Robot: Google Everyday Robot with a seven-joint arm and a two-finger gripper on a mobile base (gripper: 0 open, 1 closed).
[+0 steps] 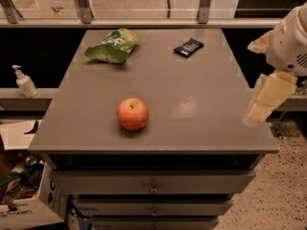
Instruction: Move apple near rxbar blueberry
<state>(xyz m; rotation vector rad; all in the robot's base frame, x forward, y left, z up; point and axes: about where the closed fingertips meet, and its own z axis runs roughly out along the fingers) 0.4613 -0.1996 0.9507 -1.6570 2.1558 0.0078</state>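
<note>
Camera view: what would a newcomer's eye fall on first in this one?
The red-orange apple stands out, alone near the front of the grey table. At the far edge lie a bright green snack bag on the left and the dark rxbar blueberry to its right, both well apart from the apple. The pale gripper hangs at the table's right edge, away from all three.
</note>
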